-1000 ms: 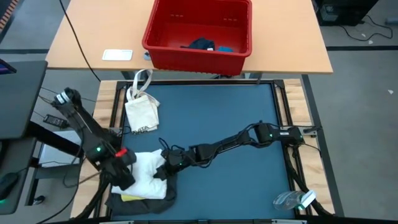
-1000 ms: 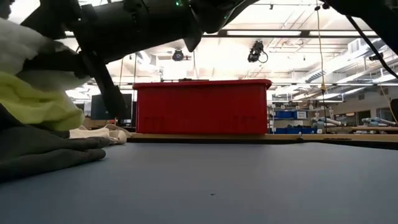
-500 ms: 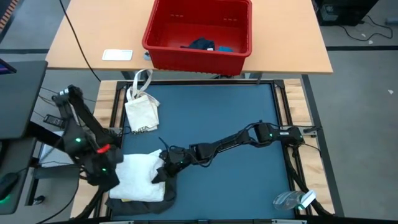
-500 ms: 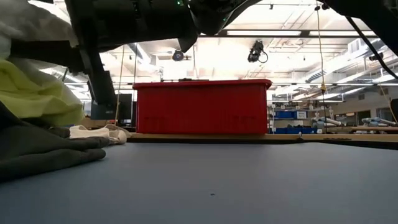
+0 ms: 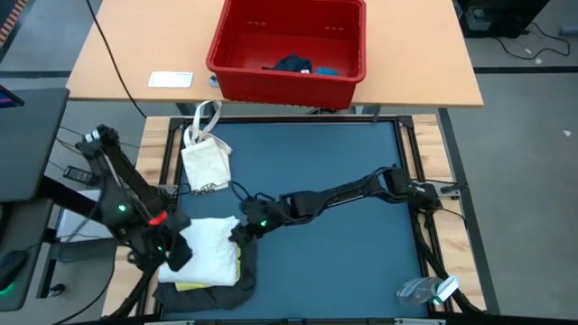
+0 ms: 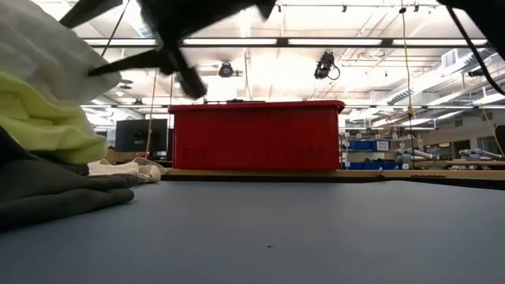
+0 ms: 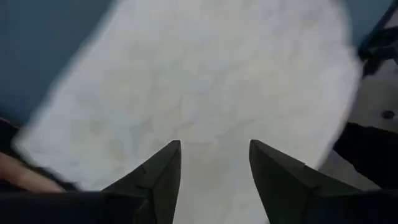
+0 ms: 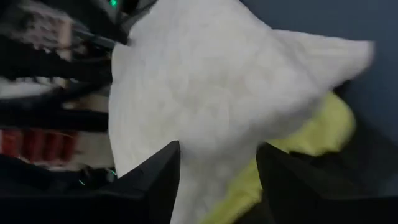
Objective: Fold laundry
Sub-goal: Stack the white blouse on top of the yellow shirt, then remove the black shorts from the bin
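Left gripper and right gripper, fingers apart and empty, flank the white cloth atop the yellow T-shirt; right arm outstretched.

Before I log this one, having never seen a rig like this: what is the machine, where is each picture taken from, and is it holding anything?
These are two dark robot arms at a blue-topped table, each ending in a two-finger gripper. One picture looks straight down on the table, one looks level across it, and two come from cameras on the arms' wrists, looking past each arm's own fingers.

Near the table's front left corner lies a stack of laundry: a white cloth on top, a yellow T-shirt under it, a dark grey garment at the bottom. The left gripper and the right gripper both stand open just above the white cloth; neither holds anything.

Behind the stack lies a small white bag. A red basket with more dark and blue pieces sits on the wooden table beyond.
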